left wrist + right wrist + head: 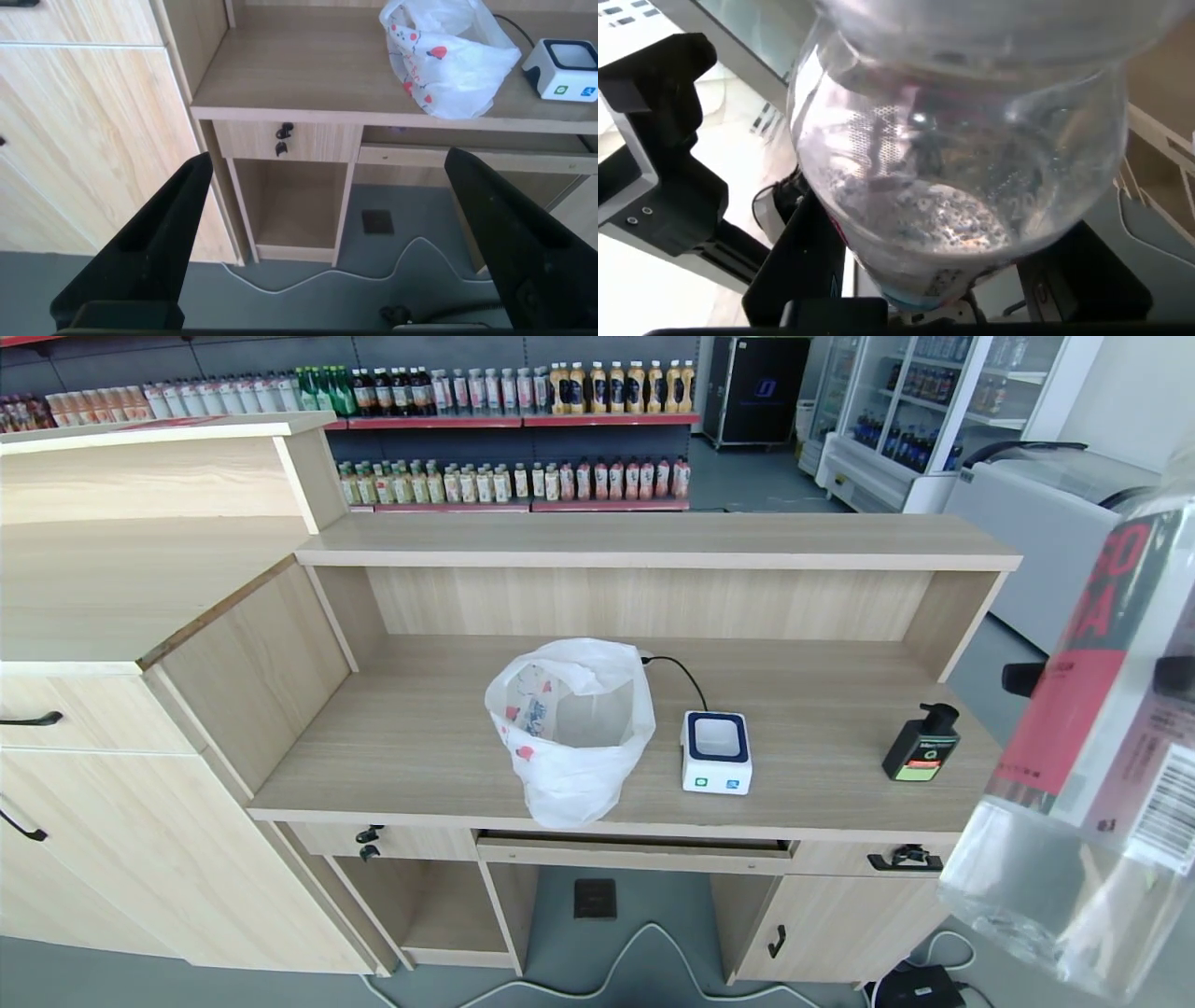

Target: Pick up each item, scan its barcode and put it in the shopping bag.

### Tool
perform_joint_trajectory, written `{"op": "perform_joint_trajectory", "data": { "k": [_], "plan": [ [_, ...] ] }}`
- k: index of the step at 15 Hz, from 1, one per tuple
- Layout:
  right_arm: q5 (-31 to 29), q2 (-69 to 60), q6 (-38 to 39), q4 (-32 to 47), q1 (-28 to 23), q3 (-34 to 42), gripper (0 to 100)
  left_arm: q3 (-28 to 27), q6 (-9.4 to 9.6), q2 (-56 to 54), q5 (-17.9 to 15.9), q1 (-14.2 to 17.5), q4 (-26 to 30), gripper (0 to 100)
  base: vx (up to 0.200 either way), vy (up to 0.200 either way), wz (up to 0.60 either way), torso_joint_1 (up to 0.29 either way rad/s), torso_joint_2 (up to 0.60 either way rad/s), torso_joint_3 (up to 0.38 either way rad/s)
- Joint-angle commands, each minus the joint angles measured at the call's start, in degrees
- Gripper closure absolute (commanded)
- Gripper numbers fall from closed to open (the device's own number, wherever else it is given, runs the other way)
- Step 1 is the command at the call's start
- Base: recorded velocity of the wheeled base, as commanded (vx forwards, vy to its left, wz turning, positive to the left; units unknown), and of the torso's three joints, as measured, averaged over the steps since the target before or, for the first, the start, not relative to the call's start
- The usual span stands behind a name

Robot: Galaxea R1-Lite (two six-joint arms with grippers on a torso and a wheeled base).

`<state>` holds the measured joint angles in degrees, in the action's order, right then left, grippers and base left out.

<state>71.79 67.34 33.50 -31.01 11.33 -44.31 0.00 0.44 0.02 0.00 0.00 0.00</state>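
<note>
Jaws of the left gripper (pixel 329 168) stand wide apart with nothing between them, low before the counter's (pixel 420 747) left drawer. On the counter the white shopping bag (pixel 569 728) stands open, the scanner (pixel 716 751) just beside it, then a black pump bottle (pixel 922 747). Farthest right, the right gripper (pixel 1097 674) clamps a clear, red-labelled bottle (pixel 1074 868) held in the air.

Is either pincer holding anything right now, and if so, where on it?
The right pincer grips a clear bottle around its red-labelled middle. The left pincer is open and empty.
</note>
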Motion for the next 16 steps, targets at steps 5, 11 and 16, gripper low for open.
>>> {"op": "perform_joint_trajectory", "data": {
  "k": [5, 11, 16],
  "plan": [
    [1.77, -1.77, -1.77, 0.16, 0.10, 2.65, 100, 0.00, 0.00, -0.02, 0.00, 0.00, 0.00, 0, 0.000, 0.000, 0.00, 0.000, 0.00, 0.000],
    [1.51, -3.09, -1.77, 0.25, -0.34, 3.62, 100, 0.00, 0.00, -0.02, 0.00, 0.00, 0.00, 0, 0.000, 0.000, 0.00, 0.000, 0.00, 0.000],
    [1.33, -3.27, -1.86, 0.34, -1.31, 3.62, 100, 0.00, 0.00, -0.02, 0.00, 0.00, 0.00, 0, 0.000, 0.000, 0.00, 0.000, 0.00, 0.000]
  ]
}}
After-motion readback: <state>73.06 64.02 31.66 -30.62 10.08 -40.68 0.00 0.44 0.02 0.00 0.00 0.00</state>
